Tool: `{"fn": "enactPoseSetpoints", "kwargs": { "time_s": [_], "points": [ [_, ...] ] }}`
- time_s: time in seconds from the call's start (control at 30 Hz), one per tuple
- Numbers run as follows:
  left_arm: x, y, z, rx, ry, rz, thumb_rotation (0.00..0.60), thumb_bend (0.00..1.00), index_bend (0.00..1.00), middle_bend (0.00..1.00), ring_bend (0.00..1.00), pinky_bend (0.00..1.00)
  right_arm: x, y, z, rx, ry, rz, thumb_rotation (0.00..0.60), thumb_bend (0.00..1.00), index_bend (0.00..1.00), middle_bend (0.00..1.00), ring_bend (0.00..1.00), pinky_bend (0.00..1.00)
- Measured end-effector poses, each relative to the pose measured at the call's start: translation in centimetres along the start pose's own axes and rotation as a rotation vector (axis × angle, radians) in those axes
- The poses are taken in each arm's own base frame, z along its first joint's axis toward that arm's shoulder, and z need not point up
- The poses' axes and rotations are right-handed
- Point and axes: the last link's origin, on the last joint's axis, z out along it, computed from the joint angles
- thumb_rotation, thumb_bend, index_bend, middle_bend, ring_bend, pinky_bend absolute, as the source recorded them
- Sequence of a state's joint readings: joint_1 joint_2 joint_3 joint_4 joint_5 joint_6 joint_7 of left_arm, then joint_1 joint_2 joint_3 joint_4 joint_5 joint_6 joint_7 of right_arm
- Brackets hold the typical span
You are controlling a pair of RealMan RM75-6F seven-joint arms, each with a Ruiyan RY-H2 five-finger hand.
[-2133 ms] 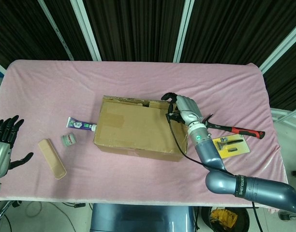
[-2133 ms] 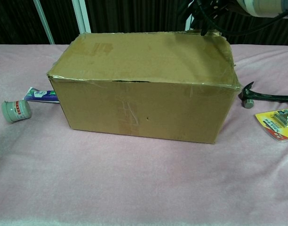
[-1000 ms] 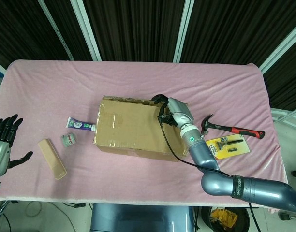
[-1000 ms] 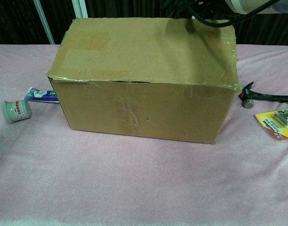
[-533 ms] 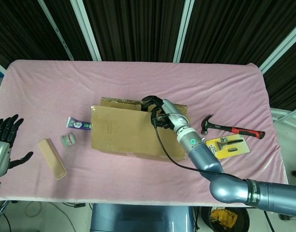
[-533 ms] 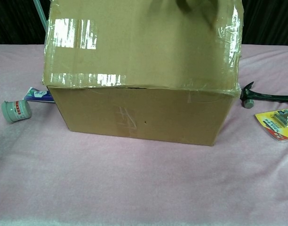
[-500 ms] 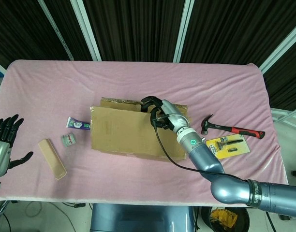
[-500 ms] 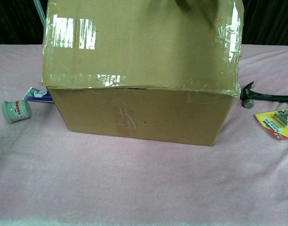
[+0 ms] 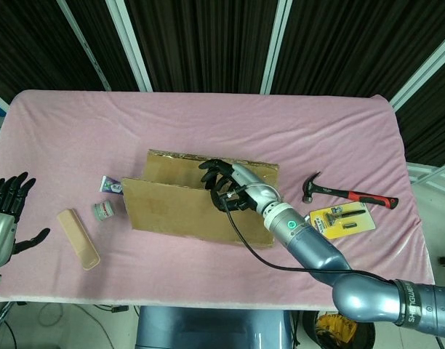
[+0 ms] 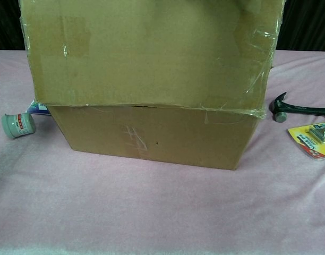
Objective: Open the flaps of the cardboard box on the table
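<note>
Cardboard box point(image 9: 186, 211): mid-tabletop point(image 9: 339, 138), near flap point(image 10: 152, 53) raised upright. Right hand point(image 9: 230, 187): fingers curled over the flap's top edge, gripping it. Left hand point(image 9: 6, 207): at the tabletop's left edge, fingers spread, holding nothing. Hammer point(image 9: 350, 193): right of box.

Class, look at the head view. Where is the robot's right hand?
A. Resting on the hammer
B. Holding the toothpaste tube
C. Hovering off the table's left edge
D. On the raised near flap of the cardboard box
D: the right hand grips the top edge of the upright flap of the cardboard box.
</note>
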State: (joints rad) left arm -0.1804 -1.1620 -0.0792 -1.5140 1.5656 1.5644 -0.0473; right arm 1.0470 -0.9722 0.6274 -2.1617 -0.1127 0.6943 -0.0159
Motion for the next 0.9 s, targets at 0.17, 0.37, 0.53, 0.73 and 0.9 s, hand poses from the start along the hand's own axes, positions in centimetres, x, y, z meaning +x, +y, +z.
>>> {"fn": "enactPoseSetpoints", "kwargs": {
  "time_s": [0.17, 0.37, 0.53, 0.73, 0.9],
  "points": [
    [0.0, -0.1, 0.0, 0.002, -0.001, 0.003, 0.6, 0.12, 0.0, 0.0, 0.0, 0.0, -0.1, -0.6, -0.7, 0.009, -0.034, 0.012, 0.6, 0.53, 0.18, 0.29, 0.39, 0.53],
    [-0.1, -0.1, 0.0, 0.002, -0.003, 0.006, 0.6, 0.12, 0.0, 0.0, 0.0, 0.0, -0.5, -1.3, -1.6, 0.019, -0.077, 0.021, 0.6, 0.53, 0.17, 0.28, 0.39, 0.53],
    [-0.1, 0.0, 0.0, 0.001, -0.005, 0.007, 0.6, 0.12, 0.0, 0.0, 0.0, 0.0, -1.5, -2.0, -2.8, 0.026, -0.164, -0.014, 0.6, 0.53, 0.15, 0.28, 0.39, 0.53],
    [-0.1, 0.0, 0.0, -0.001, -0.004, 0.008, 0.6, 0.12, 0.0, 0.0, 0.0, 0.0, -2.9, -2.2, -4.4, 0.014, -0.286, -0.054, 0.6, 0.53, 0.15, 0.28, 0.39, 0.53],
    [-0.1, -0.1, 0.0, 0.001, -0.003, 0.006, 0.6, 0.12, 0.0, 0.0, 0.0, 0.0, -3.5, -1.9, -5.1, 0.015, -0.318, -0.073, 0.6, 0.53, 0.15, 0.27, 0.38, 0.53]
  ]
}}
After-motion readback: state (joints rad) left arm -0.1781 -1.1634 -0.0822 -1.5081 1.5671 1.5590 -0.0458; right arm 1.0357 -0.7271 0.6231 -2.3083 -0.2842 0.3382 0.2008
